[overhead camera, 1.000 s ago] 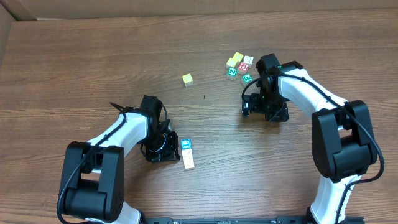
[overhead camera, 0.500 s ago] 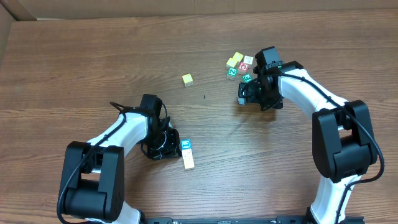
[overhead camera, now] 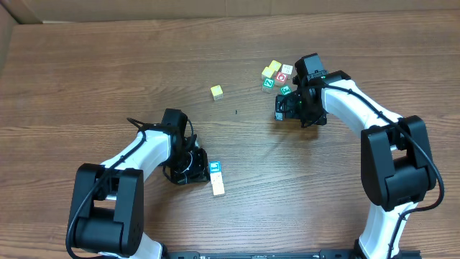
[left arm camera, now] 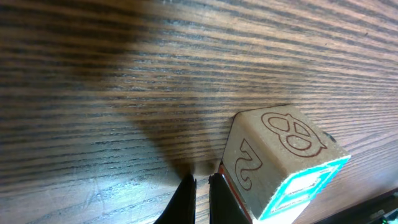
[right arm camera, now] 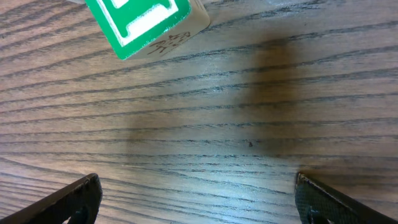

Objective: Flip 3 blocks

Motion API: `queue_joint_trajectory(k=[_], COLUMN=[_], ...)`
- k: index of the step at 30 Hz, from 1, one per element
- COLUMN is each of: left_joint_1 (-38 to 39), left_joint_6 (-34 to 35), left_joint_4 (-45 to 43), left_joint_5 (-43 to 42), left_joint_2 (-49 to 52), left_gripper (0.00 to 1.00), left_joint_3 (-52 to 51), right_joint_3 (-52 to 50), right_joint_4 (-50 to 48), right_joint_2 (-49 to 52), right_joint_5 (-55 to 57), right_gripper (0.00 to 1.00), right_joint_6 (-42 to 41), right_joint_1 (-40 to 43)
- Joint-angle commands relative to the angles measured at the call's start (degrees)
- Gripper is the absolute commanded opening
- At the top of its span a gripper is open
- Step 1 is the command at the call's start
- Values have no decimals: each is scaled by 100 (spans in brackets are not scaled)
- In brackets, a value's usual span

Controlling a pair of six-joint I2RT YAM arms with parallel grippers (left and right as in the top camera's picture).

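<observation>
Blue block (overhead camera: 214, 167) rests just beside the left hand (left arm camera: 200, 198), its fingers pressed together; the right hand (overhead camera: 282, 109), spread wide and empty, has a green-marked cube (right arm camera: 146, 22) just ahead.

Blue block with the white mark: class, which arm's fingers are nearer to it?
Left. The left fingers, shut, sit right beside the blue block. The right fingers, open, are far across the table, next to a green-marked cube.

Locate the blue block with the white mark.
In the overhead view, the blue block lies just right of the left gripper, with the cream-white block right beside it, nearer the robot.
</observation>
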State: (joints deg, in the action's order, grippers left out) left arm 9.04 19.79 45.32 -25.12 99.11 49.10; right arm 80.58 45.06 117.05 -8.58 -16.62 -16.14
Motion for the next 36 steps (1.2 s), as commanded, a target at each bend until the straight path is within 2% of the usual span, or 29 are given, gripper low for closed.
queue_joint_trajectory(k=[1, 17, 26, 36], left_joint_1=[52, 50, -66, -63], left_joint_6=[168, 254, 254, 319], left_joint_4=[-55, -103, 221, -20], left_joint_5=[-2, -162, 387, 662], left_joint_2=[101, 101, 101, 101], left_gripper=[4, 4, 4, 4], left_joint_3=[-50, -44, 485, 581], right_joint_3=[4, 4, 4, 4], right_joint_4=[-24, -24, -24, -24], right_joint_2=[-4, -4, -4, -4], right_joint_5=[0, 0, 0, 0], right_gripper=[100, 100, 100, 100], right_joint_6=[17, 17, 17, 17], right_joint_1=[20, 20, 20, 20])
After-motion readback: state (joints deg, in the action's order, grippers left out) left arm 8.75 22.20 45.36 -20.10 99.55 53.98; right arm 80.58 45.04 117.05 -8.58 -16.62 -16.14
